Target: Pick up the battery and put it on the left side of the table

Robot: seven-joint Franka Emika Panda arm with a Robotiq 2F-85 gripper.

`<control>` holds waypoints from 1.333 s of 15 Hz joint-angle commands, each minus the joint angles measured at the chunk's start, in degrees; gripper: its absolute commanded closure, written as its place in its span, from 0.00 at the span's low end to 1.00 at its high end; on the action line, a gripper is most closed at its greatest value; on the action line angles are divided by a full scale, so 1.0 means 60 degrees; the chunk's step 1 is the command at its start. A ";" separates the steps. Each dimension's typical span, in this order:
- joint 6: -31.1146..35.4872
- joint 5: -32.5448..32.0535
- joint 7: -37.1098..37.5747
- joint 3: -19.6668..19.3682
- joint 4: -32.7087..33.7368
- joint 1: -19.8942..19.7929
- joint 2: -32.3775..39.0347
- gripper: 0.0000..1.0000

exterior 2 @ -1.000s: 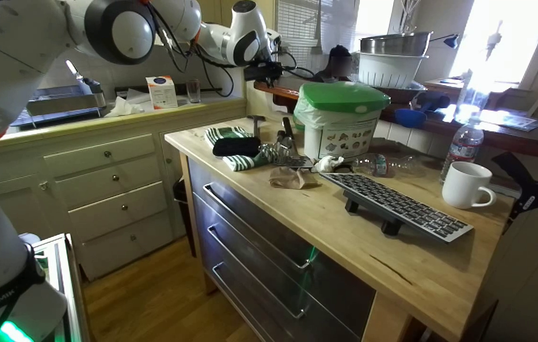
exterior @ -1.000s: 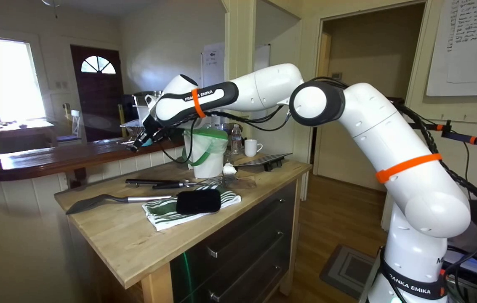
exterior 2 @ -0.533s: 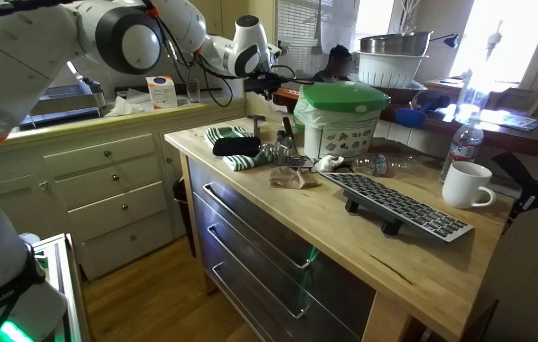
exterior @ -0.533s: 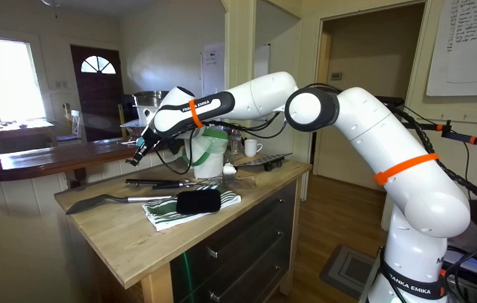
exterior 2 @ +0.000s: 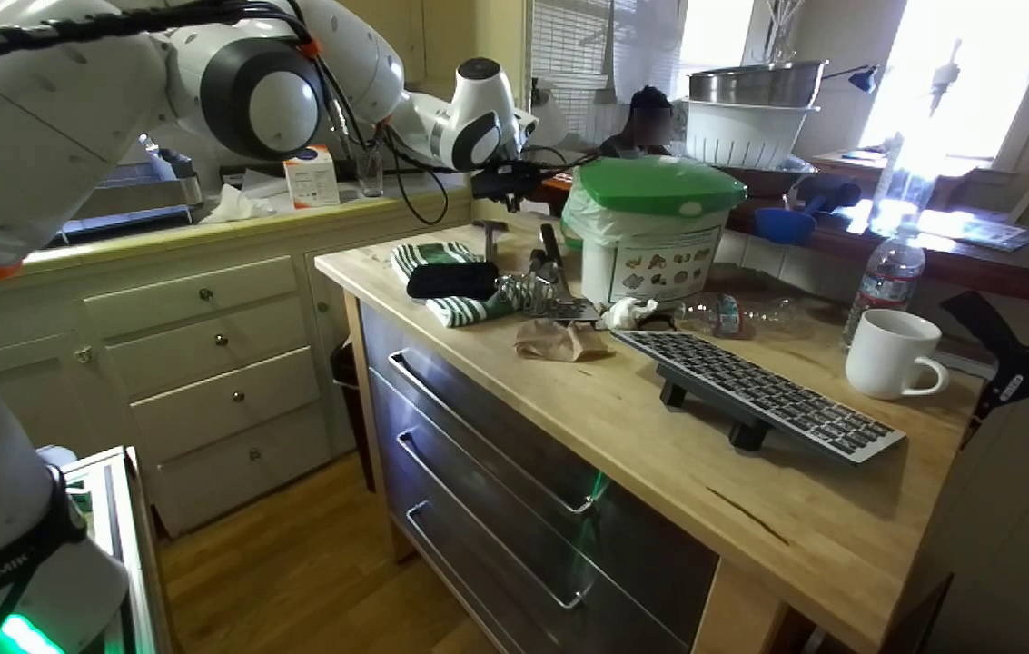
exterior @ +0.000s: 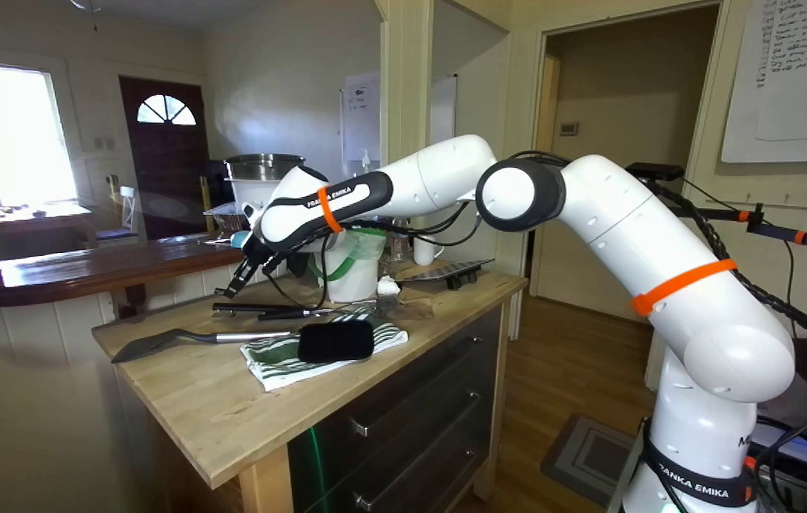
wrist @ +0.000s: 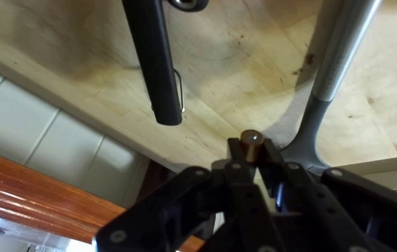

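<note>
The battery [wrist: 252,144], a small cylinder with a copper-brown end, is pinched upright between the fingertips of my gripper [wrist: 251,150] in the wrist view. The gripper is shut on it. In an exterior view the gripper [exterior: 225,291] hangs tilted down, a little above the back left part of the table [exterior: 232,420]. The gripper [exterior 2: 509,198] also shows in an exterior view, dark and small. The battery is too small to make out in both exterior views. The table's beige top [wrist: 216,91] lies below the fingertips in the wrist view.
A spatula [exterior: 179,338] and a black handle [exterior: 243,308] lie near the gripper. A striped towel [exterior: 271,356] bears a black object [exterior: 335,341]. A green-lidded bin [exterior 2: 659,195], keyboard [exterior 2: 768,391] and mug [exterior 2: 886,354] stand on the table. A raised wooden ledge [exterior: 125,265] runs behind.
The arm has come down steadily. The gripper has dropped from ledge height to just above the table's back left part. The things on the table have not moved.
</note>
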 commanded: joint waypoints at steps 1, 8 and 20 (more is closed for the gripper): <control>0.0355 -0.0062 -0.0364 0.0024 -0.0053 -0.0061 0.0323 0.96; 0.0067 0.0023 -0.0399 0.0010 -0.0060 -0.0026 0.0313 0.96; -0.0237 -0.0305 -0.0445 0.0243 -0.0091 -0.0168 0.0790 0.96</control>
